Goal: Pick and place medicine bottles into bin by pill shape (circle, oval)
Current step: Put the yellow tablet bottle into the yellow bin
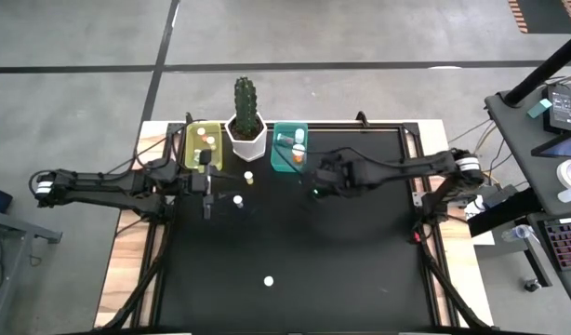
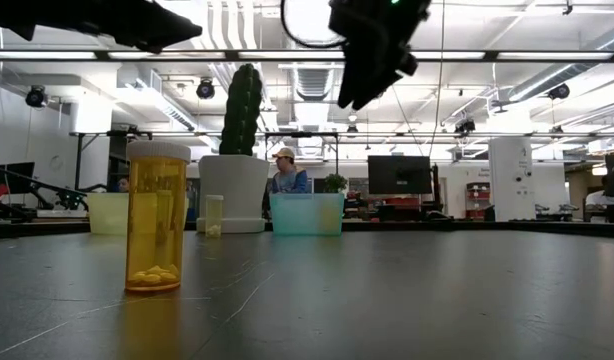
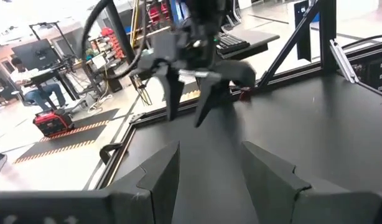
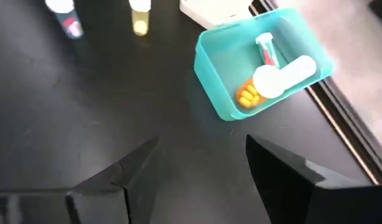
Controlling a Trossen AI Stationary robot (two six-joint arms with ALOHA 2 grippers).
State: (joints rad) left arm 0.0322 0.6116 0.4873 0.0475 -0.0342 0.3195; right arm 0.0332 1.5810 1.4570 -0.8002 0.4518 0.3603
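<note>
Three medicine bottles stand upright on the black table: a pale one (image 1: 249, 175), one with a red mark (image 1: 237, 200), and an orange one with a white cap near the front (image 1: 268, 280), which looms large in the low view (image 2: 155, 215). More bottles lie in the yellow bin (image 1: 204, 144) and in the teal bin (image 1: 289, 146), which also shows in the right wrist view (image 4: 265, 62). My left gripper (image 1: 208, 205) hovers open and empty just left of the red-marked bottle. My right gripper (image 1: 313, 186) hovers open and empty near the teal bin's near right corner.
A white hexagonal pot with a tall cactus (image 1: 246, 126) stands between the two bins at the table's far edge. Bare black tabletop (image 1: 341, 270) spreads toward the near edge. A person (image 2: 285, 172) sits in the room beyond the table.
</note>
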